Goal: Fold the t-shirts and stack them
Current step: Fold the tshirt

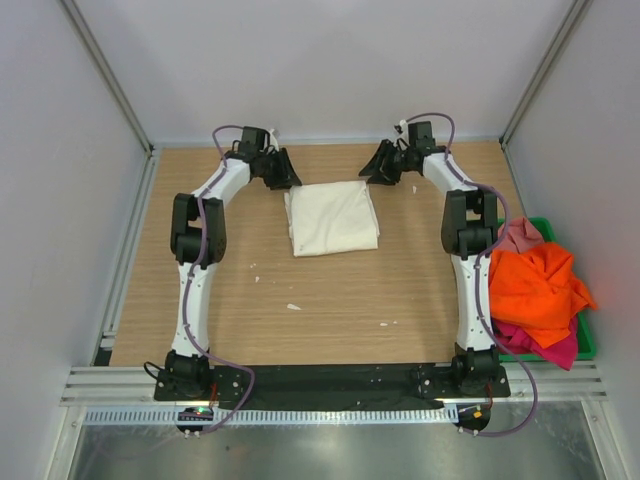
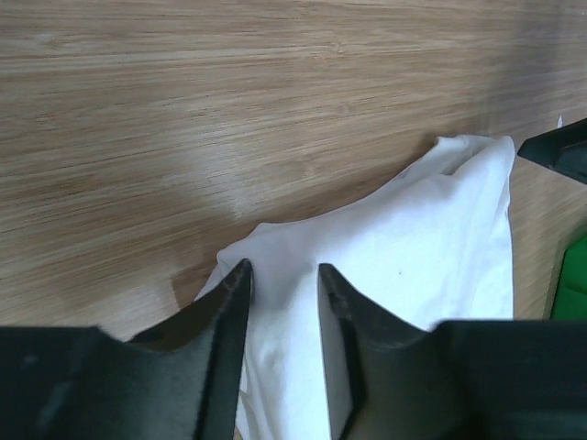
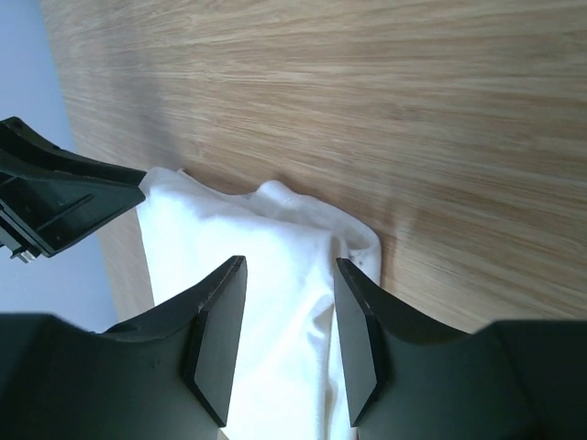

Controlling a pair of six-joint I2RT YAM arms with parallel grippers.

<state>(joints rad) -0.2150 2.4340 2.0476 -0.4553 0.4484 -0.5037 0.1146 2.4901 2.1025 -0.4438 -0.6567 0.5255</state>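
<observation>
**Top view.**
- One cream shirt [image 1: 333, 218] is lying folded into a rough square on the table [image 1: 330, 320], a little toward 12 o'clock from the centre. By the look of it, this first fold is done or nearly done.
- The left gripper [image 1: 283, 172] is hovering at the square's 11 o'clock corner and the right gripper [image 1: 383, 168] at its 1 o'clock corner.
- A green bin [image 1: 586, 338] is sitting at the table's 3 to 4 o'clock edge. It is holding three unfolded shirts in a heap: an orange shirt [image 1: 535, 285] on top, a pink shirt [image 1: 518, 237] toward 12 o'clock and a magenta shirt [image 1: 545, 345] toward 6 o'clock.
- These three are waiting to be folded, and no stack is forming yet.

**Left wrist view.**
- The left gripper [image 2: 284, 275] is standing with its jaws apart, gripping nothing.
- The cream shirt [image 2: 413, 247] is spreading below it from 6 o'clock toward 2 o'clock.

**Right wrist view.**
- The right gripper [image 3: 289, 270] is showing parted jaws, with nothing clamped.
- The cream shirt [image 3: 202, 229] is lying under and beyond it, with a bunched corner at about 1 o'clock from the jaws.
</observation>
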